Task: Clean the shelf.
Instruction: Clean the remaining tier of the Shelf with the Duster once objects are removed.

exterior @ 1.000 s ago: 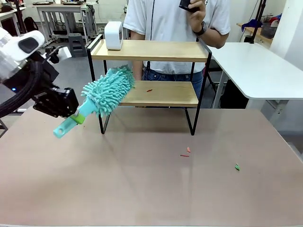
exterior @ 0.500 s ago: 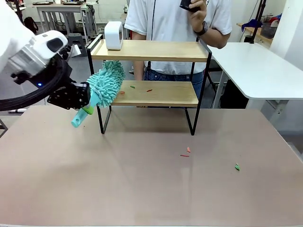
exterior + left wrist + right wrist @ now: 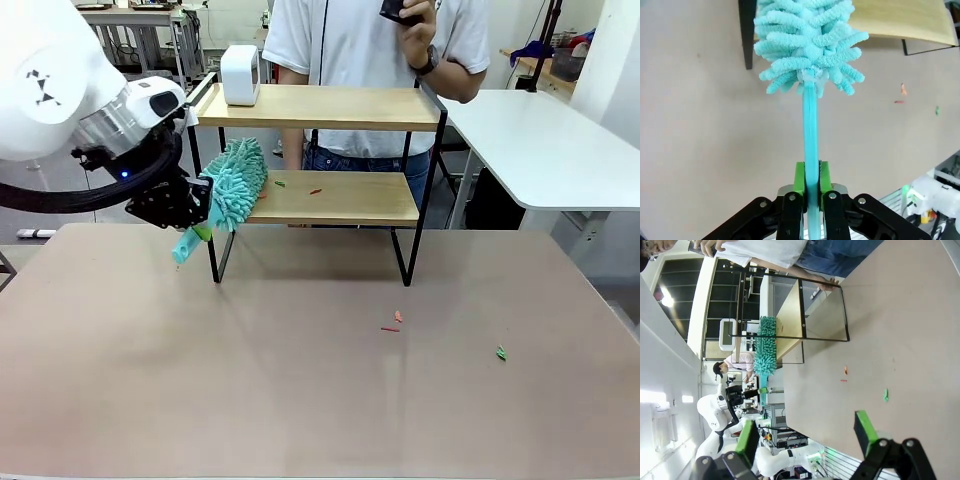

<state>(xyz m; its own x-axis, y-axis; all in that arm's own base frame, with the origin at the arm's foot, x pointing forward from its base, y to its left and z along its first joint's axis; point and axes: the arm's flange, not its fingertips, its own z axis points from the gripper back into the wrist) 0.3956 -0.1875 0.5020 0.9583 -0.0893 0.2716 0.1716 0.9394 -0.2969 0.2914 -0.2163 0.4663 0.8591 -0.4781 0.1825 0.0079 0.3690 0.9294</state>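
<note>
gripping duster (image 3: pixel 232 185) handle: left fingers (image 3: pixel 799 180) | duster now steeper, head at shelf's (image 3: pixel 330 105) left end | right fingers (image 3: pixel 865 432) apart

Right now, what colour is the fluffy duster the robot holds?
Turquoise all over, the fluffy duster; the left wrist view shows it best.

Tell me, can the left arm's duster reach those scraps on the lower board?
Probably yes: the duster sits at the open left end of the shelf, with nothing between it and the scraps.

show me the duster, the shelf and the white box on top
duster (image 3: pixel 237 183), front view, on its fluffy teal head
shelf (image 3: pixel 350 198), front view, on bare wood of the lower board
white box (image 3: pixel 240 75), front view, on its front face
</note>
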